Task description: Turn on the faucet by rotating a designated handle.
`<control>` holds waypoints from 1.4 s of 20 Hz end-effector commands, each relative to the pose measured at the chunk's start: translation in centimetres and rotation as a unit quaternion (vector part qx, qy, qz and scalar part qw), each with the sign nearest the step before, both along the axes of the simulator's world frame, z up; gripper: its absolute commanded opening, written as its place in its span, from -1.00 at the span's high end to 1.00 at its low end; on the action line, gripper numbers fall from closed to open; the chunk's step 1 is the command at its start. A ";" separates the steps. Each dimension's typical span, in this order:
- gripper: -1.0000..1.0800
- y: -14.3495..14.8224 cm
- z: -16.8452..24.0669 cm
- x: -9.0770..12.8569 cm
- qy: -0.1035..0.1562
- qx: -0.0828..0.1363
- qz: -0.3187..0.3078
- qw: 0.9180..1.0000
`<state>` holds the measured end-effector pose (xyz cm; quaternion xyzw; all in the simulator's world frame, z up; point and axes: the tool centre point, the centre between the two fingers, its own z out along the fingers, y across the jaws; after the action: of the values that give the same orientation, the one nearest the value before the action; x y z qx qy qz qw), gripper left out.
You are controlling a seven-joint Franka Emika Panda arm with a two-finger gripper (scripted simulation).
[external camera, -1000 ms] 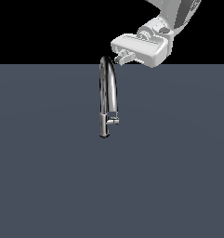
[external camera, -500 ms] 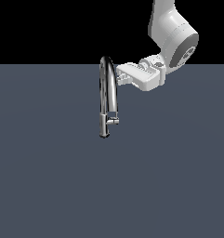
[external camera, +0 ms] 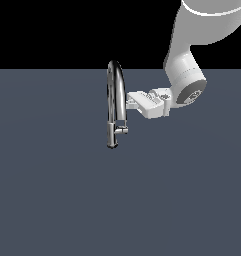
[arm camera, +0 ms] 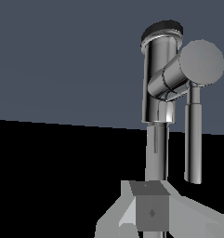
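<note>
Where the exterior view takes in the whole scene, shows the faucet (external camera: 115, 102) standing upright on the dark grey worktop (external camera: 57, 200), its arched spout curving over and coming down beside the stem. Shows also the handle (external camera: 122, 131), a short chrome stub jutting from the lower stem toward the exterior view's right. Places the tool (external camera: 130, 101) level with the lower part of the spout, just beside it on the exterior view's right, well above the handle and apart from it. Carries the white arm (external camera: 192, 50) down from the upper right corner to the wrist.

From the wrist view, gives a close look that the exterior view cannot: the handle (arm camera: 185, 69) seen nearly end-on, its flat round face toward the camera, joined to the thick lower stem of the faucet (arm camera: 159, 88), whose dark base rim meets the worktop (arm camera: 62, 56). Sets the handle's slim lever rod beside the stem. Catches the grey fingers of the tool (arm camera: 150, 211) at the picture's edge (fingertips in view there).

As for obstruction, has the spout tube standing between the tool and the far side of the faucet in the exterior view. Cannot tell whether the tool's fingers are spread or pressed together; holds nothing visibly.
</note>
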<state>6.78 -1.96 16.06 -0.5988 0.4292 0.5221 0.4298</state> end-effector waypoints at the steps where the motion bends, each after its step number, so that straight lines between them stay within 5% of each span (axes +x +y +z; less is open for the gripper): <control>1: 1.00 0.2 -1.2 0.3 0.016 0.014 -0.014 1.000; 14: 1.00 0.7 -3.2 0.6 0.040 0.035 -0.034 0.998; 28: 1.00 0.2 -2.5 -2.3 0.040 0.035 -0.035 0.998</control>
<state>5.01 -1.70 13.33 -0.5471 0.4495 0.5430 0.4515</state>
